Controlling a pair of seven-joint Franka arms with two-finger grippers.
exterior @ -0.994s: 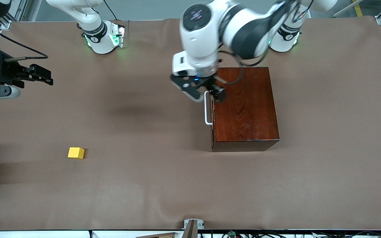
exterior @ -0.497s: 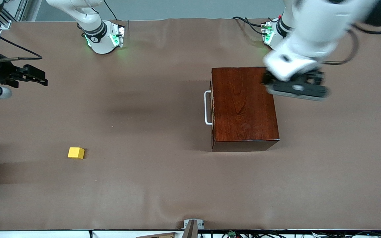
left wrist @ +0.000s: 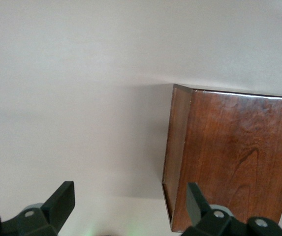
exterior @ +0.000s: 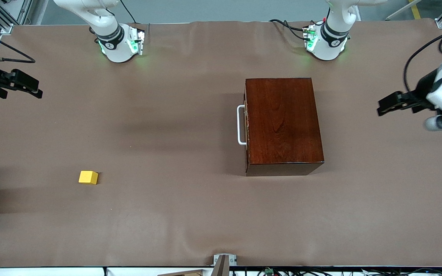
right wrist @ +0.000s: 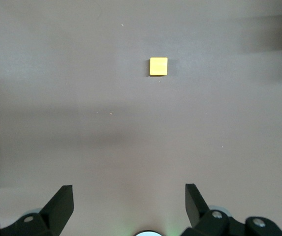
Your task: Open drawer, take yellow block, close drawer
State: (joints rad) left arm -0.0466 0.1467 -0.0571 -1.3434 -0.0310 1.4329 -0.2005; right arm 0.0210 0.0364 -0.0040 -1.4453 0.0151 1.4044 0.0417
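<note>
- Although the task begins with opening the drawer (exterior: 247, 126), it sits fully shut in the mahogany box (exterior: 282, 124), its white handle (exterior: 240, 125) facing the right arm's end of the table, and the yellow block (exterior: 88, 177) already lies out on the brown table (exterior: 190, 214).
- Taking the front view as a clock face centred on the box, the block lies at about 8 o'clock, well apart from it and nearer the front camera.
- The left gripper (exterior: 390, 102) hangs over bare table at about 3 o'clock from the box, well apart; in the left wrist view its 2 fingers (left wrist: 62, 204) stand wide apart with nothing between them, and the box (left wrist: 232, 157) shows ahead.
- The right gripper (exterior: 23, 83) hangs at about 9 o'clock, over the table's edge at the right arm's end; its fingers (right wrist: 62, 204) are spread as wide as they go and empty, with the block (right wrist: 158, 66) in sight ahead on the cloth.
- My judgement: all 3 steps look finished, with neither arm engaged on anything.
- If work did remain, the next move would call for the right gripper to come down over the block and close on 2 opposite faces.
</note>
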